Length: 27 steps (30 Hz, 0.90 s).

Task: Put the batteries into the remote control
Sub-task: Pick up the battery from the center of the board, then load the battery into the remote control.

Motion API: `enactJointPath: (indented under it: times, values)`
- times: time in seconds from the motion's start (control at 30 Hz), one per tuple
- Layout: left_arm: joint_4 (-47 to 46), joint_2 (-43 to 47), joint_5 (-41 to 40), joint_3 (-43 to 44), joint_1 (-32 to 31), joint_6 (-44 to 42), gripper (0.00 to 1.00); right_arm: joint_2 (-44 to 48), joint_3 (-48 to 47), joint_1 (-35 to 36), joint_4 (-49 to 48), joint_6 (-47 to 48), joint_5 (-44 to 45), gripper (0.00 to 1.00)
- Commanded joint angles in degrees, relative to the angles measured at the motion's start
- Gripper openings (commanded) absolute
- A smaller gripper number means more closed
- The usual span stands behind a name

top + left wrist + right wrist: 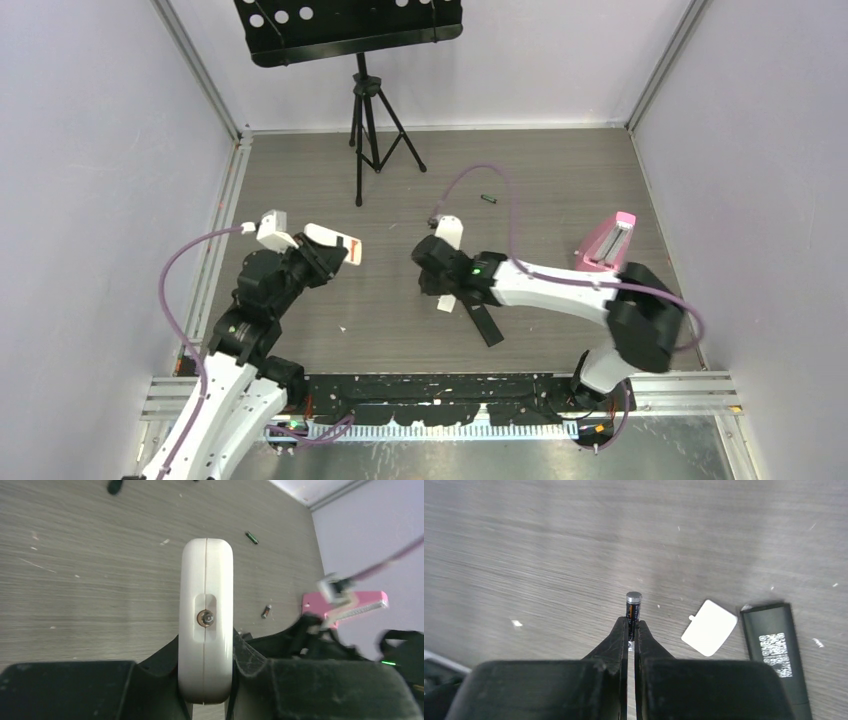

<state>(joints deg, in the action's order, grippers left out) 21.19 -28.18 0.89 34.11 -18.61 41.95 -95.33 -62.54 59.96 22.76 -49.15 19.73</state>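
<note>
My left gripper (322, 257) is shut on a white remote (337, 243) and holds it off the table; in the left wrist view the remote (206, 595) stands end-on between the fingers (255, 662). My right gripper (631, 626) is shut on a dark battery with a silvery end (633, 606), low over the table's middle (432, 283). A white battery cover (709, 627) lies just right of it. A green battery (489, 200) lies farther back and also shows in the left wrist view (251, 537). Another dark battery (266, 611) lies on the table.
A black remote (487, 322) lies beside the cover and shows label up in the right wrist view (776, 650). A pink device (606, 243) sits at the right. A music stand's tripod (372, 130) stands at the back. Pale lavender walls enclose the table.
</note>
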Motion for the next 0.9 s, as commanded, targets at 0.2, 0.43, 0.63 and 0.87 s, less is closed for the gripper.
enactJointPath:
  times: [0.2, 0.43, 0.63, 0.87]
  values:
    - [-29.32, -14.42, 18.60, -2.74, 0.42, 8.95, 0.00, 26.80, 15.01, -1.25, -28.42, 14.07, 4.30, 0.00]
    - [-43.36, -19.07, 23.02, -5.10, -0.04, 14.05, 0.00, 34.16, 15.87, -1.25, -30.62, 18.74, 1.30, 0.00]
    - [-54.24, -21.94, 24.42, -8.37, -1.26, 18.16, 0.00, 36.16, 15.81, -1.25, -31.51, 17.65, -1.34, 0.00]
    - [-58.87, -22.82, 22.48, -11.94, -1.69, 25.47, 0.00, 30.91, -0.03, -1.25, -6.79, 4.46, 4.69, 0.00]
